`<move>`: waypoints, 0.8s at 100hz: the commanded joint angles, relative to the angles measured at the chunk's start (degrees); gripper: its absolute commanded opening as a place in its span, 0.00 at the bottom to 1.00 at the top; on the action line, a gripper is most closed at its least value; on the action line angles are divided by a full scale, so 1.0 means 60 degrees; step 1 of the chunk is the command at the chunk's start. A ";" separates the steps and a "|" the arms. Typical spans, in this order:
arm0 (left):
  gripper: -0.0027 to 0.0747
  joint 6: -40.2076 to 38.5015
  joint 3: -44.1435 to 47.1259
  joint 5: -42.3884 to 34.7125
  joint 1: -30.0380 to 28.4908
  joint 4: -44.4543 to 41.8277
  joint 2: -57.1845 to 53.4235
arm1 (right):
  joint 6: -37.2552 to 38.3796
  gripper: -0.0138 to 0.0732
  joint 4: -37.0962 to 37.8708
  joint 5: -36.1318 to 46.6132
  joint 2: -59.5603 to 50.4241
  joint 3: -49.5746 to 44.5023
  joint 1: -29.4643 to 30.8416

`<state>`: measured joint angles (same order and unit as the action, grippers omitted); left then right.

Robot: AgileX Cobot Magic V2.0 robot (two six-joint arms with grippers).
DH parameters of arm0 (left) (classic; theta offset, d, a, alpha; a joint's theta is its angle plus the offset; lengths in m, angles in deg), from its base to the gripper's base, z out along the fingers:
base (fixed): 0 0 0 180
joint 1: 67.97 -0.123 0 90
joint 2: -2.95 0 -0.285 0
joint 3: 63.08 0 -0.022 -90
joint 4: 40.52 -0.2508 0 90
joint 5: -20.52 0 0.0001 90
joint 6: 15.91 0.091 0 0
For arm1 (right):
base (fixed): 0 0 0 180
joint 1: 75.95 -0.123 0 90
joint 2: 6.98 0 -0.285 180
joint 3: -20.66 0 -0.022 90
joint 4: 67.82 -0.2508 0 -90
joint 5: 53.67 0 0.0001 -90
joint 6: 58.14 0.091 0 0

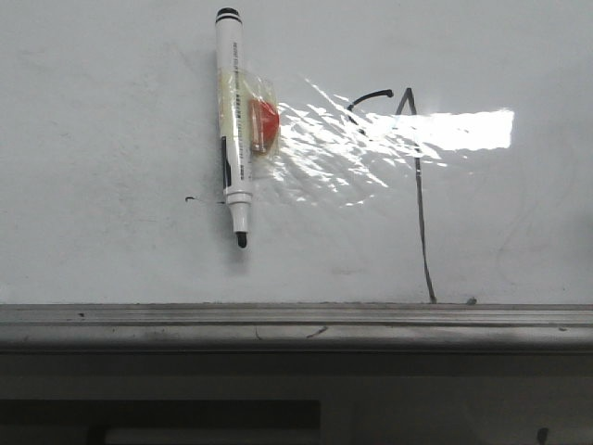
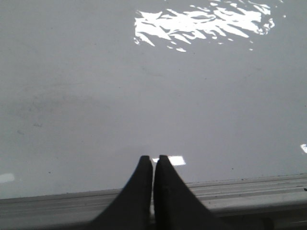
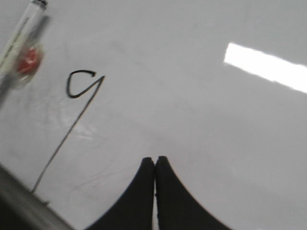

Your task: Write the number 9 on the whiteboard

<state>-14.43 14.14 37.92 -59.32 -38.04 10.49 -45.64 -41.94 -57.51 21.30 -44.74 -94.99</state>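
Note:
The whiteboard [image 1: 111, 111] fills the front view, glossy white with a glare patch. The number 9 [image 1: 419, 176] is drawn on it in thin black line: a curved hook, a peak and one long stroke down to the tray. It also shows in the right wrist view [image 3: 79, 93]. A white marker [image 1: 234, 120] with a black tip lies on the board left of the 9, an orange piece taped to it. My left gripper [image 2: 153, 157] is shut and empty over bare board [image 2: 96, 86]. My right gripper [image 3: 155, 158] is shut and empty over the board [image 3: 216, 134], apart from the 9. Neither gripper shows in the front view.
A grey metal tray edge [image 1: 296, 320] runs along the board's near side and shows in the left wrist view [image 2: 249, 191]. A small black squiggle [image 1: 191, 198] sits left of the marker. The marker also shows in the right wrist view [image 3: 21, 38].

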 commanded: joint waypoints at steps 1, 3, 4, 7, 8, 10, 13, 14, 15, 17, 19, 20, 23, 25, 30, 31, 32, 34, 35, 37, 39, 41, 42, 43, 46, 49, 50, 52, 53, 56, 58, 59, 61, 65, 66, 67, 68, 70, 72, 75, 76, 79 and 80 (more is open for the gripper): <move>0.01 -0.0129 0.0167 -0.0727 -0.0006 0.0101 0.0051 | -0.0438 0.09 -0.0792 0.2530 -0.0348 -0.0854 0.1402; 0.01 -0.0129 0.0167 -0.0727 -0.0006 0.0101 0.0051 | -0.0438 0.09 -0.0987 0.2530 -0.0572 -0.1079 0.1586; 0.01 -0.0129 0.0167 -0.0727 -0.0006 0.0101 0.0051 | -0.0438 0.09 -0.1051 0.2530 -0.0726 -0.1152 0.1640; 0.01 -0.0129 0.0167 -0.0727 -0.0006 0.0101 0.0051 | -0.0438 0.09 -0.1372 0.2441 -0.1044 -0.1502 0.1917; 0.01 -0.0129 0.0167 -0.0727 -0.0006 0.0101 0.0051 | -0.0438 0.09 -0.1433 0.2377 -0.1121 -0.1568 0.1973; 0.01 -0.0129 0.0167 -0.0727 -0.0006 0.0101 0.0051 | -0.0438 0.09 -0.1649 0.2248 -0.1428 -0.1810 0.2198; 0.01 -0.0129 0.0167 -0.0727 -0.0006 0.0101 0.0051 | -0.0438 0.09 -0.1788 0.2034 -0.1732 -0.1965 0.2362; 0.01 -0.0129 0.0167 -0.0727 -0.0006 0.0101 0.0051 | -0.0438 0.09 -0.1833 0.1972 -0.1807 -0.2058 0.2468; 0.01 -0.0129 0.0167 -0.0727 -0.0006 0.0101 0.0051 | -0.0438 0.09 -0.1836 0.1857 -0.1881 -0.2102 0.2518; 0.01 -0.0129 0.0167 -0.0727 -0.0006 0.0101 0.0051 | -0.0438 0.09 -0.1836 0.1686 -0.2090 -0.2227 0.2663; 0.01 -0.0129 0.0167 -0.0727 -0.0006 0.0101 0.0051 | -0.0438 0.09 -0.1836 0.1586 -0.2288 -0.2344 0.2795; 0.01 -0.0129 0.0167 -0.0727 -0.0006 0.0101 0.0051 | -0.0438 0.09 -0.1836 0.1471 -0.2416 -0.2366 0.2836; 0.01 -0.0129 0.0167 -0.0727 -0.0006 0.0101 0.0051 | -0.0438 0.09 -0.1836 0.0854 -0.2665 -0.2347 0.3019; 0.01 -0.0129 0.0167 -0.0727 -0.0006 0.0101 0.0051 | -0.0438 0.09 -0.1836 0.0485 -0.2835 -0.2325 0.3083; 0.01 -0.0129 0.0167 -0.0727 -0.0006 0.0101 0.0051 | -0.0438 0.09 -0.1836 -0.0064 -0.3164 -0.2328 0.3279; 0.01 -0.0129 0.0167 -0.0727 -0.0006 0.0101 0.0051 | -0.0438 0.09 -0.1836 -0.0149 -0.3210 -0.2328 0.3279; 0.01 -0.0129 0.0167 -0.0727 -0.0006 0.0101 0.0051 | -0.0438 0.09 -0.1836 -0.0337 -0.3299 -0.2328 0.3309; 0.01 -0.0129 0.0167 -0.0727 -0.0006 0.0101 0.0051 | -0.0438 0.09 -0.1809 -0.0561 -0.3434 -0.2328 0.3341; 0.01 -0.0129 0.0167 -0.0727 -0.0006 0.0101 0.0051 | -0.0438 0.09 -0.1809 -0.0638 -0.3479 -0.2328 0.3360; 0.01 -0.0129 0.0167 -0.0727 -0.0006 0.0101 0.0051 | -0.0438 0.09 -0.1809 -0.0898 -0.3615 -0.2328 0.3368; 0.01 -0.0129 0.0167 -0.0727 -0.0006 0.0101 0.0051 | -0.0438 0.09 -0.1809 -0.1146 -0.3696 -0.2328 0.3386; 0.01 -0.0129 0.0167 -0.0745 -0.0006 0.0101 0.0051 | -0.0438 0.09 -0.1809 -0.1333 -0.3671 -0.2328 0.3386; 0.01 -0.0129 0.0167 -0.0745 -0.0006 0.0101 0.0051 | -0.0438 0.09 -0.1809 -0.1392 -0.3670 -0.2345 0.3386; 0.01 -0.0129 0.0167 -0.0745 -0.0006 0.0101 0.0051 | -0.0438 0.09 -0.1809 -0.1545 -0.3670 -0.2345 0.3386; 0.01 -0.0129 0.0167 -0.0745 -0.0006 0.0101 0.0051 | -0.0438 0.09 -0.1809 -0.1880 -0.3646 -0.2345 0.3386; 0.01 -0.0129 0.0167 -0.0745 -0.0006 0.0101 0.0051 | -0.0438 0.09 -0.1809 -0.2224 -0.3664 -0.2345 0.3386; 0.01 -0.0129 0.0167 -0.0745 -0.0006 0.0101 0.0051 | -0.0438 0.09 -0.1809 -0.2318 -0.3664 -0.2345 0.3386; 0.01 -0.0129 0.0167 -0.0745 -0.0006 0.0101 0.0051 | -0.0438 0.09 -0.1809 -0.2537 -0.3664 -0.2345 0.3386; 0.01 -0.0129 0.0167 -0.0745 -0.0006 0.0101 0.0051 | -0.0438 0.09 -0.1809 -0.2538 -0.3664 -0.2345 0.3386; 0.01 -0.0129 0.0167 -0.0745 -0.0006 0.0101 0.0051 | -0.0438 0.09 -0.1786 -0.2459 -0.3664 -0.2345 0.3386; 0.01 -0.0129 0.0167 -0.0745 -0.0006 0.0101 0.0051 | -0.0438 0.09 -0.1786 -0.2462 -0.3664 -0.2345 0.3386; 0.01 -0.0129 0.0167 -0.0745 -0.0006 0.0101 0.0051 | -0.0438 0.09 -0.1786 -0.2462 -0.3664 -0.2345 0.3386; 0.01 -0.0129 0.0167 -0.0745 -0.0006 0.0101 0.0051 | -0.0438 0.09 -0.1786 -0.2462 -0.3664 -0.2345 0.3386; 0.01 -0.0129 0.0167 -0.0745 -0.0006 0.0101 0.0051 | -0.0438 0.09 -0.1786 -0.2456 -0.3664 -0.2345 0.3386; 0.01 -0.0129 0.0167 -0.0745 -0.0006 0.0101 0.0051 | -0.0438 0.09 -0.1786 -0.2456 -0.3664 -0.2345 0.3386; 0.01 -0.0129 0.0167 -0.0745 -0.0006 0.0101 0.0051 | -0.0438 0.09 -0.1786 -0.2439 -0.3664 -0.2345 0.3386; 0.01 -0.0129 0.0167 -0.0745 -0.0006 0.0101 0.0051 | -0.0438 0.09 -0.1786 -0.2440 -0.3664 -0.2345 0.3386; 0.01 -0.0129 0.0167 -0.0745 -0.0006 0.0101 0.0051 | -0.0438 0.09 -0.1786 -0.2421 -0.3664 -0.2345 0.3386; 0.01 -0.0129 0.0167 -0.0745 -0.0006 0.0101 0.0051 | -0.0438 0.09 -0.1786 -0.2420 -0.3664 -0.2345 0.3386; 0.01 -0.0129 0.0167 -0.0745 -0.0006 0.0101 0.0051 | -0.0438 0.09 -0.1786 -0.2405 -0.3664 -0.2345 0.3386; 0.01 -0.0129 0.0167 -0.0745 -0.0006 0.0101 0.0051 | -0.0438 0.09 -0.1786 -0.2405 -0.3664 -0.2345 0.3386; 0.01 -0.0129 0.0167 -0.0745 -0.0006 0.0101 0.0051 | -0.0438 0.09 -0.1786 -0.2405 -0.3664 -0.2345 0.3386; 0.01 -0.0129 0.0167 -0.0745 -0.0006 0.0101 0.0051 | -0.0438 0.09 -0.1786 -0.2405 -0.3664 -0.2345 0.3386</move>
<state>-14.52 14.14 37.92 -59.32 -38.04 10.49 -47.78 -52.97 -72.78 0.39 -57.23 -75.04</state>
